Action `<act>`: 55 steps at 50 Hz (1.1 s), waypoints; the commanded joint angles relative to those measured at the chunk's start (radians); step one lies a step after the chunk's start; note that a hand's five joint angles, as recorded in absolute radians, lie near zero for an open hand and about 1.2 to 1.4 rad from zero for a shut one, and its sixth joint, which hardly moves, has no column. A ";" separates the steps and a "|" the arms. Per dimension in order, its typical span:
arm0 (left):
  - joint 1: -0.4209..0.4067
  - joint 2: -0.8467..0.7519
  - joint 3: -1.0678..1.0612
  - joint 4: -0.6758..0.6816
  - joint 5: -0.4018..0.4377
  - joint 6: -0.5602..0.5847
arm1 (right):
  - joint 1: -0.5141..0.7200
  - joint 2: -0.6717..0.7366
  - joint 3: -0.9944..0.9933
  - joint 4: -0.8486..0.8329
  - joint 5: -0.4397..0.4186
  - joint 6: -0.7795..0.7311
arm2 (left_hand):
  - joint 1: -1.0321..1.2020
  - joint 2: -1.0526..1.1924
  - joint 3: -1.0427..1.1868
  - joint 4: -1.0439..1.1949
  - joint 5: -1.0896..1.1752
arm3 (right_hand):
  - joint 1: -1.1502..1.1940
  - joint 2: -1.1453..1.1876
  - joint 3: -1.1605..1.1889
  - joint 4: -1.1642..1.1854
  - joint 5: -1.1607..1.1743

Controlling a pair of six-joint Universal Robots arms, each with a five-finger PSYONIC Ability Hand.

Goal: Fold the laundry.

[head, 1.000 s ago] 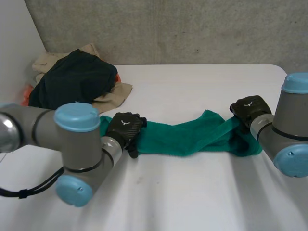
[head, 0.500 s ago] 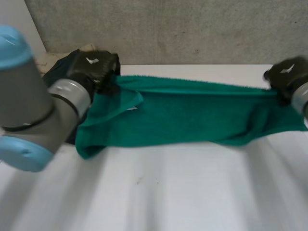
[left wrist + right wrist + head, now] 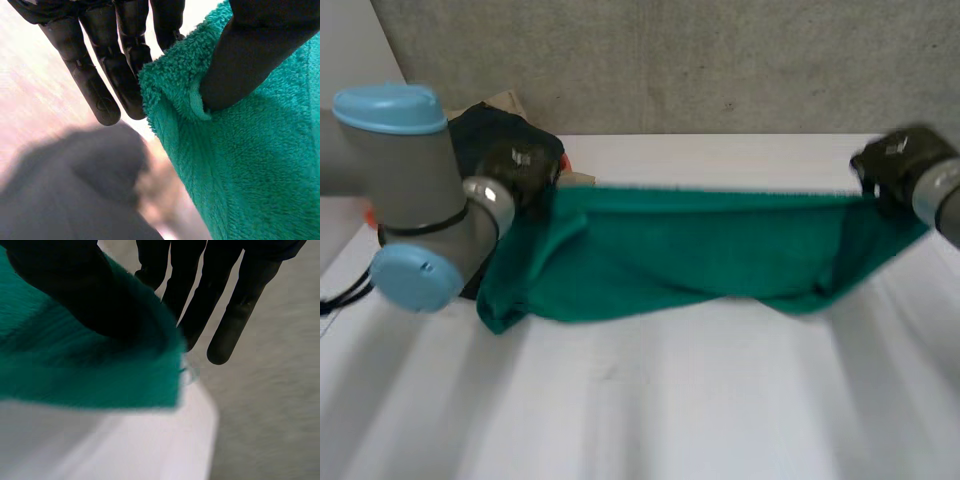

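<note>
Above bench (image 3: pixel 670 400), green towel (image 3: pixel 690 250), bunched flat 1 s ago, now hangs stretched betw. left hand (image 3: pixel 520 165) & right hand (image 3: pixel 895 160), fingers (image 3: pixel 100 85) + thumb of each pinching a top corner, so prob. ready to lay out for 1st fold.

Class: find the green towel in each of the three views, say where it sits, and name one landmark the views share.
Head view: the green towel hangs stretched above the white table, between the left hand and the right hand.
Left wrist view: its corner is pinched between that hand's thumb and fingers.
Right wrist view: its corner is pinched under that hand's thumb.
Shared landmark: the white table.
</note>
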 commanded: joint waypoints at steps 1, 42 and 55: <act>0.008 -0.008 0.236 0.427 0.003 -0.007 | 0.000 0.044 -0.243 -0.382 0.112 0.188 | 0.265 0.202 0.211 0.197 0.254 | 0.259 0.219 0.207 0.198 0.205; -0.010 0.144 -0.600 0.311 0.052 0.083 | -0.079 -0.031 0.510 -0.343 -0.161 0.130 | -0.384 -0.446 -0.437 -0.451 -0.394 | 0.259 0.219 0.207 0.198 0.205; -0.081 0.259 -0.707 0.330 0.049 -0.116 | -0.127 -0.031 0.499 -0.355 -0.157 0.142 | -0.592 -0.655 -0.645 -0.659 -0.602 | 0.259 0.219 0.207 0.198 0.205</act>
